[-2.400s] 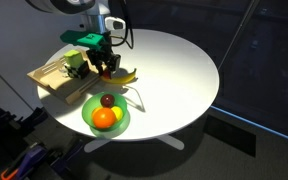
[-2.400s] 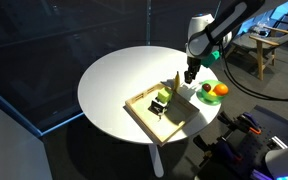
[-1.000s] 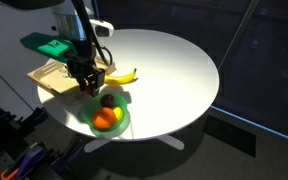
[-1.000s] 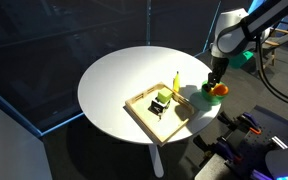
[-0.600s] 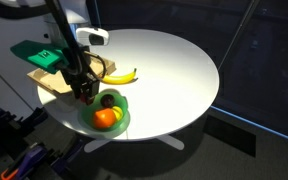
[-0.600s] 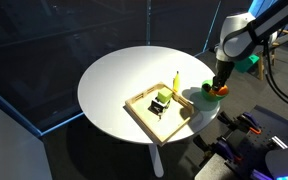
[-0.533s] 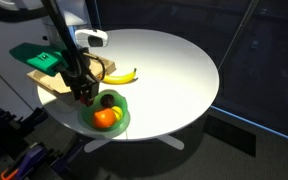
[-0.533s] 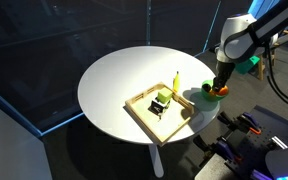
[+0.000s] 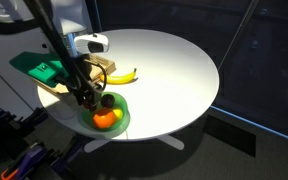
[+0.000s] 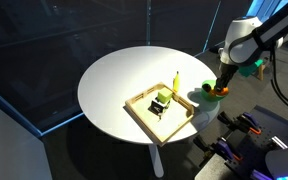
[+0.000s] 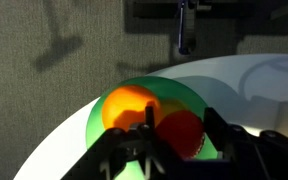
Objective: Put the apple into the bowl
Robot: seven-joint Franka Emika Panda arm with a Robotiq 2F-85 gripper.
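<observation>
Placing step. The apple (image 11: 182, 135) is seen clamped in the hand (image 9: 85, 98), held low over the bowl (image 11: 176, 90), with the orange (image 11: 129, 105) at its 10 o'clock. A short descent, then a release clear of the orange, is judged to be called for next.

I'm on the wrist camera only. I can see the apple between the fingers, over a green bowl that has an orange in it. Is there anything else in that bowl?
Observer: Yes. In an exterior view a dark maroon fruit sits in the bowl next to the orange.
Operator: Okay. Is anything lying near the bowl?
Observer: A banana lies on the white table close beside the bowl.
Operator: Anything else close by?
Observer: A wooden tray with small items in it stands on the table next to the bowl.
</observation>
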